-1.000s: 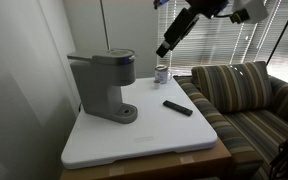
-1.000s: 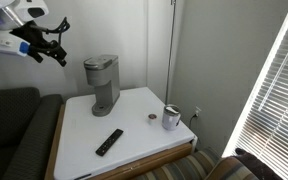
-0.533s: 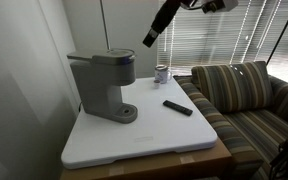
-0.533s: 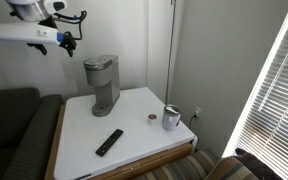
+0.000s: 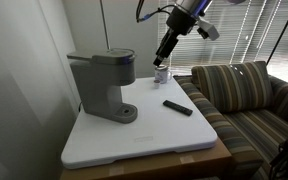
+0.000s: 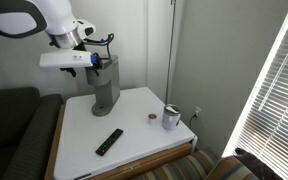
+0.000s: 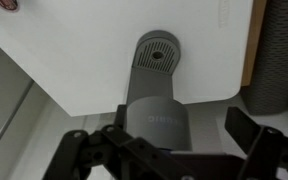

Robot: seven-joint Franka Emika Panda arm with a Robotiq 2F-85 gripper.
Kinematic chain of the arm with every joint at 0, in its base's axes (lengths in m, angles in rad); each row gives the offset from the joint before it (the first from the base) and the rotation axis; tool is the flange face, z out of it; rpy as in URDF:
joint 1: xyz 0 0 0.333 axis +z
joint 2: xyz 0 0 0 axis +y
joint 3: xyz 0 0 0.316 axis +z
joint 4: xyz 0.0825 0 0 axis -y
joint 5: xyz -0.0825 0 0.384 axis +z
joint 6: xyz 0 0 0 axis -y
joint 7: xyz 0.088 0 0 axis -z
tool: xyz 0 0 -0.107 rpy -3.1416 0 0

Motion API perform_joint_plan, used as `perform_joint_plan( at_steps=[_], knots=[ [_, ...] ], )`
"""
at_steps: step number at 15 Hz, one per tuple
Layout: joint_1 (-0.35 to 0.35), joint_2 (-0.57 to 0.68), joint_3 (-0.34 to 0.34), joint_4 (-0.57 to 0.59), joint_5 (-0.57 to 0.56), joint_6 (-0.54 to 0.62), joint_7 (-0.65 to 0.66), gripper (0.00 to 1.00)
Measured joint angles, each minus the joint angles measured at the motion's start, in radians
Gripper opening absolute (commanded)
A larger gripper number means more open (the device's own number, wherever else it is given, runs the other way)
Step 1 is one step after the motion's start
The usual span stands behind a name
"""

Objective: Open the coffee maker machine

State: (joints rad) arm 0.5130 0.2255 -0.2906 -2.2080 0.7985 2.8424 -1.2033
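Swung down since half a second ago, my gripper hangs spread open in front of the head of the coffee maker machine at the white table's back — still approaching — next I'd hook the lid up.

I read wall tight behind coffee maker machine, no lane there. In front of its head, only my gripper. Table front bare, wide approach. Remote flat mid-table, cup near far edge, both well apart from machine. Sofa hugs table side.
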Motion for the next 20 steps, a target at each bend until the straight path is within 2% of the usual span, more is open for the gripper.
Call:
perform_joint_plan(
  at_steps=[5,9,11,20],
  knots=[
    [0.004,0.123,0.046,0.082,0.092,0.161,0.016,0.38],
    [0.002,0.177,0.061,0.145,0.114,0.2,0.019,0.1],
    [0.0,0.19,0.065,0.165,0.118,0.21,0.019,0.0],
    [-0.019,0.199,0.097,0.199,0.212,0.216,0.02,0.0]
  ],
)
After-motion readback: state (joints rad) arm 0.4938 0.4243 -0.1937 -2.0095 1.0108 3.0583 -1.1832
